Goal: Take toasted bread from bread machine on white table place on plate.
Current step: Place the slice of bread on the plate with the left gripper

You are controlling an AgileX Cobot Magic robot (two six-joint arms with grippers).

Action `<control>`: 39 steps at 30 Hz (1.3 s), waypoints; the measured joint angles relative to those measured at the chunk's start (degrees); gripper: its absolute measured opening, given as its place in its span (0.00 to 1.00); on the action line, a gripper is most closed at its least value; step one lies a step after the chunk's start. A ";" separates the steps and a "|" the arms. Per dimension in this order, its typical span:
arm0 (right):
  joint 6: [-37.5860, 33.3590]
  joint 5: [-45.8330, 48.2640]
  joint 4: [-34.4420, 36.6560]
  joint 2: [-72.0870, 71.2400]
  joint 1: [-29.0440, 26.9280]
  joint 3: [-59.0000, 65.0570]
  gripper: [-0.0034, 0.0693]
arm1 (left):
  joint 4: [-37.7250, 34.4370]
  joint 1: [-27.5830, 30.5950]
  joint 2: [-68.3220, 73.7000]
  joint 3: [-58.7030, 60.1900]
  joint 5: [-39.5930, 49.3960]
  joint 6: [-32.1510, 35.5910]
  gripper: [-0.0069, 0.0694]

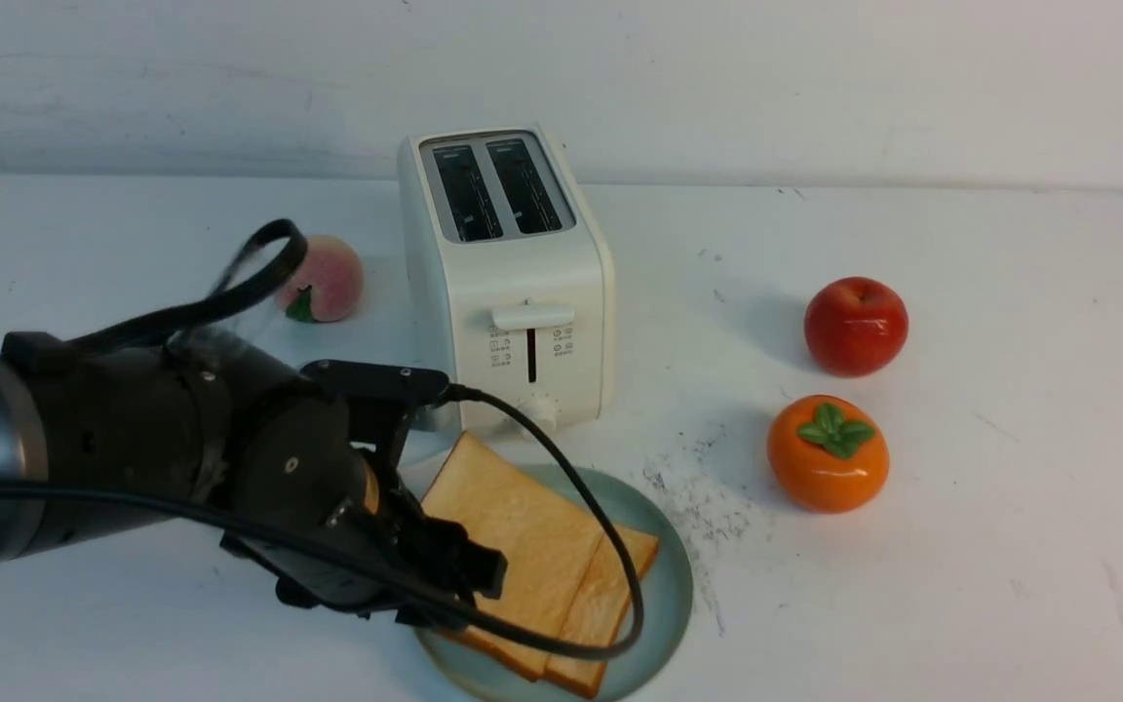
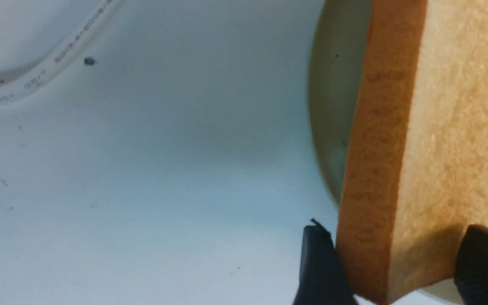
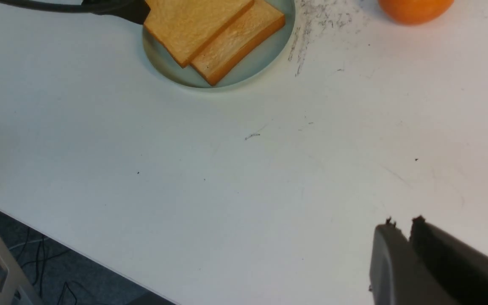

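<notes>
— Golden-tan toasted bread slices [image 1: 522, 526]: how many, and where?
— Two, thick and square, overlapping on the single round pale blue-green plate [image 1: 671, 585]. It lies just in front of the one white two-slot toaster [image 1: 513, 283] on the white table [image 1: 961, 546].
— Fruit?
— One pink peach [image 1: 328, 279], one red apple [image 1: 856, 326], one orange persimmon [image 1: 828, 454].
— Left gripper [image 1: 445, 567]?
— Its black fingers [image 2: 318, 271] stand wide, astride the upper slice [image 2: 451, 127] at its edge.
— Right gripper [image 3: 400, 228]?
— Jaws nearly together, holding nothing, over the table.

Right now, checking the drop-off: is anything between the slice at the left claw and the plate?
Only the lower slice: the upper slice, not yet gripped by the left claw, lies partly across it on the plate.
</notes>
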 joint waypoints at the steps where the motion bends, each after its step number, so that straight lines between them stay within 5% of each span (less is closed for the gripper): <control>1: 0.00 0.00 0.00 0.00 0.00 0.00 0.13 | -0.16 0.00 0.00 0.00 0.00 -0.06 0.62; 17: 0.00 0.00 0.00 0.00 0.00 0.00 0.15 | -19.70 0.00 0.00 -1.64 -1.60 5.25 0.63; 29: 0.00 -0.18 0.00 0.00 0.00 0.00 0.16 | -19.76 0.00 3.10 -1.72 -4.21 5.60 0.84; 39: -0.05 0.51 0.00 0.00 0.00 0.00 0.16 | -6.10 0.00 3.97 -7.50 5.05 0.21 0.85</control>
